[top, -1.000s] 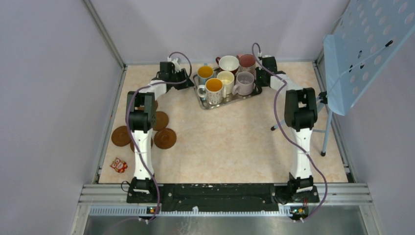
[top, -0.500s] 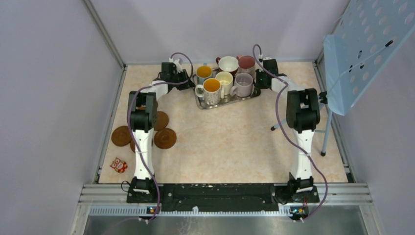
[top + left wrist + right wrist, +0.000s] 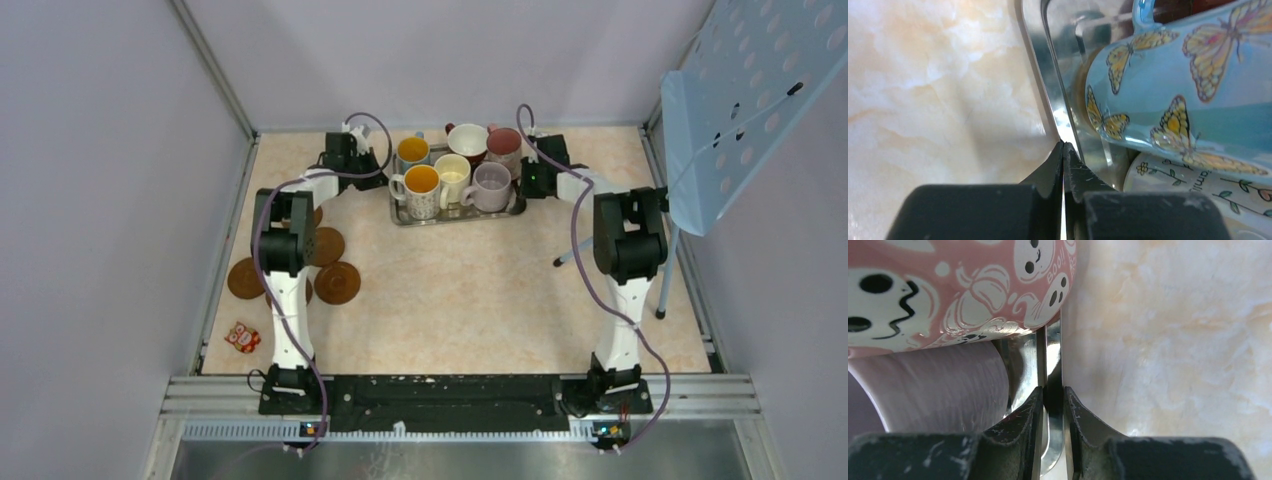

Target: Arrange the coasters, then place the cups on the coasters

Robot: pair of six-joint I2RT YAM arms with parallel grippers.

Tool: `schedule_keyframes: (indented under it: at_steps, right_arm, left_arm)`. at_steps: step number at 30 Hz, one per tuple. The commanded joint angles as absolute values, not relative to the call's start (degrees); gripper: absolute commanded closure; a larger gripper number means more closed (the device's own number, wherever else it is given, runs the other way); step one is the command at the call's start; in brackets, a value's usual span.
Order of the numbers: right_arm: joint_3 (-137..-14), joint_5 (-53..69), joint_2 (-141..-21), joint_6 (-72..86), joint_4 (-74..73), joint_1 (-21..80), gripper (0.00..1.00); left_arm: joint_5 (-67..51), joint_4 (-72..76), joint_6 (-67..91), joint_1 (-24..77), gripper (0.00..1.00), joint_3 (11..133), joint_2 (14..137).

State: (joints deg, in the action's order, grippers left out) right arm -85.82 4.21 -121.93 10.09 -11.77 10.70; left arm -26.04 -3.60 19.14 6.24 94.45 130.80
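**Left claw [image 3: 1063,148] and right claw [image 3: 1052,390] pinch shut on opposite rims of the steel tray [image 3: 1052,352]**
Cups [image 3: 423,181] sit aboard and coasters [image 3: 337,283] lie bunched. The likely next move is shifting the tray, level and in unison.

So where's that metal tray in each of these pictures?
Top external: steel tray at the table's far middle, under the mugs.
Left wrist: its shiny rim runs up from the fingertips.
Right wrist: rim pinched between the fingers.
Shared landmark: marbled tabletop beside it.

Lab test cell: plain walls [image 3: 100,200], aluminium rail [image 3: 460,385]
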Motion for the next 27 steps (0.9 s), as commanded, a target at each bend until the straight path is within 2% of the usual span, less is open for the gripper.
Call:
schedule_keyframes:
  at_steps: [1, 9, 11, 17, 19, 23, 27]
  right_arm:
    - [-79.6, 10.5, -119.5, 12.6, -20.9, 14.8, 1.0]
    - [-74.4, 10.0, -117.9, 12.1, -19.9, 15.5, 1.0]
    - [-74.2, 9.9, -117.9, 11.9, -19.8, 15.5, 1.0]
    - [-74.8, 9.0, -118.7, 10.9, -20.2, 15.4, 1.0]
    - [-75.1, 9.0, -119.0, 10.9, -20.2, 15.4, 1.0]
    - [-75.8, 8.9, -119.8, 10.5, -20.5, 15.4, 1.0]
    - [-76.7, 8.5, -120.4, 10.0, -20.9, 15.3, 1.0]
  left_arm:
    - [-24.8, -13.6, 14.7, 6.9, 0.99, 88.3, 129.2]
    - [-24.8, -12.9, 12.5, 6.9, 1.0, 80.6, 125.2]
    - [-25.5, -12.5, 12.6, 6.9, 0.97, 80.0, 125.2]
    - [-26.1, -9.7, 13.2, 7.0, 0.68, 80.4, 125.6]
    - [-26.4, -9.9, 13.3, 6.9, 0.63, 81.6, 126.5]
    - [-27.1, -11.1, 13.3, 6.9, 0.62, 85.0, 129.2]
    - [-28.6, -12.3, 13.2, 7.1, 0.65, 87.1, 131.3]
